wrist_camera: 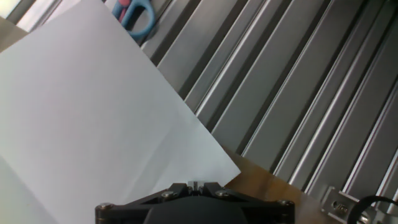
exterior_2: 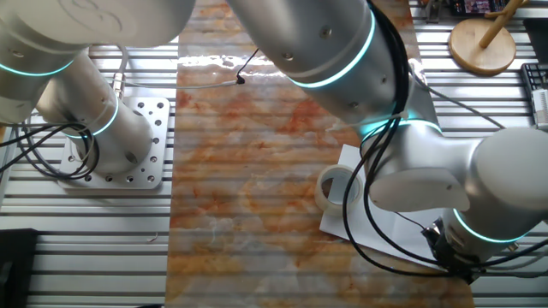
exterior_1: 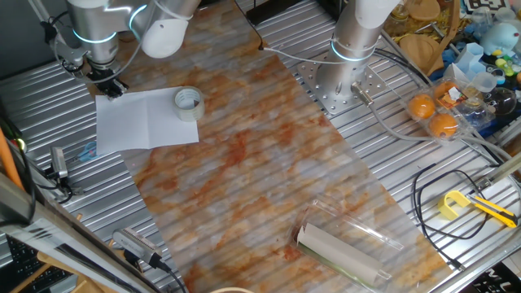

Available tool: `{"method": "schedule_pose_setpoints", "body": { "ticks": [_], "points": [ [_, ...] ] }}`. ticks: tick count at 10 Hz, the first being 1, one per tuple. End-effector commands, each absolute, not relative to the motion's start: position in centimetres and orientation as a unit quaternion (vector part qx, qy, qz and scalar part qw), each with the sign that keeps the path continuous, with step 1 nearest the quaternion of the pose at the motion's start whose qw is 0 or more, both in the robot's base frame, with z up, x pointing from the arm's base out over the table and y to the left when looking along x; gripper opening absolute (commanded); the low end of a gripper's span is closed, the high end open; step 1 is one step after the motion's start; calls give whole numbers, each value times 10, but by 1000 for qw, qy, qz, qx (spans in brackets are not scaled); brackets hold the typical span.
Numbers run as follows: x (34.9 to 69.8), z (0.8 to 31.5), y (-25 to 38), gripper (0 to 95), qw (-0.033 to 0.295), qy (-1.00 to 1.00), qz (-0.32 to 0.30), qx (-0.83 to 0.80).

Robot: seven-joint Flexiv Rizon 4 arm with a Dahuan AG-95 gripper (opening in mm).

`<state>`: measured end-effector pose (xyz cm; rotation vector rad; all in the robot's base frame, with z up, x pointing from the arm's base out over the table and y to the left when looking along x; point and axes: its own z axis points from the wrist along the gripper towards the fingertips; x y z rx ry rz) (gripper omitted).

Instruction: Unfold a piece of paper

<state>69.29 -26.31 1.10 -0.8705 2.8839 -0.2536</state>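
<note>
One white piece of paper [exterior_1: 145,120] lies unfolded near the table's [exterior_1: 244,187] far left corner, a clear tape roll [exterior_1: 188,103] on its right half. The gripper [exterior_1: 111,86] sits at its far-left corner; its fingers are closed.

The piece of paper [exterior_1: 145,121] under the hand [exterior_1: 111,86] is showing matt white, smooth but for one crease. Beside it, the tape roll [exterior_1: 189,103] is gleaming — clear glossy plastic. The counter [exterior_1: 49,98] is showing ribbed, brushed metal — its mat [exterior_1: 260,163] a mottled orange.
</note>
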Motion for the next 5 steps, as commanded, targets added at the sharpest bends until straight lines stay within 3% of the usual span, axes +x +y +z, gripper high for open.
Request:
{"method": "schedule_pose_setpoints", "body": {
  "ticks": [1,5],
  "points": [
    [696,7,-262,0,65,952,-83,-287],
    [701,12,-260,0,65,952,-80,-288]
  ]
}}
